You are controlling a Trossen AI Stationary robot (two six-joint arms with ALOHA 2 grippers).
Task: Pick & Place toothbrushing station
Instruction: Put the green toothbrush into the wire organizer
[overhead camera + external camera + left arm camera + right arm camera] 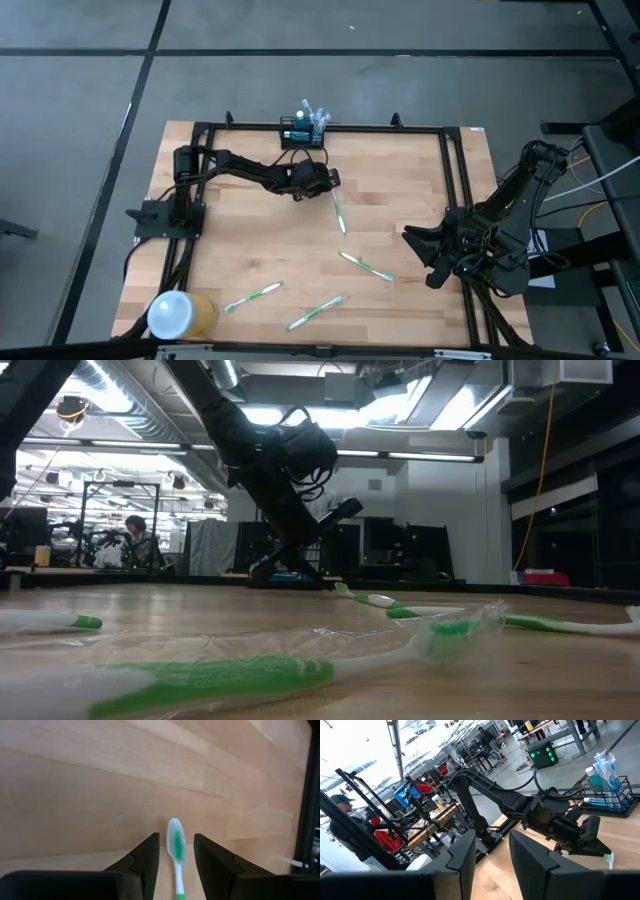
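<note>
Near the table's far middle, the left gripper [328,183] sits low over the wood, its 2 fingers [145,865] set narrowly apart at the head end of a green-and-white toothbrush [339,212]. From the left wrist view the brush head [175,841] shows between and beyond the fingertips; whether the pads press the head cannot be told. Seen from above, that brush runs from the gripper toward the table's near side, slightly slanted. Just beyond the left gripper, at the far edge of the table [400,190], stands the toothbrushing station [302,132], a small black wire rack with wrapped brushes and a teal tube standing in it. The right wrist view shows the same rack [607,795] behind the left arm. Farther out on the wood lie 3 more green toothbrushes: 1 right of centre [366,266], 1 near the front middle [316,312], and 1 left of that [252,296]. A white-and-yellow cylinder [180,314] lies at the near left corner. The right gripper [418,257] waits at the table's right edge, well apart from everything, its fingers [462,855] a narrow gap apart and holding nothing. People sit at desks in the room behind.
</note>
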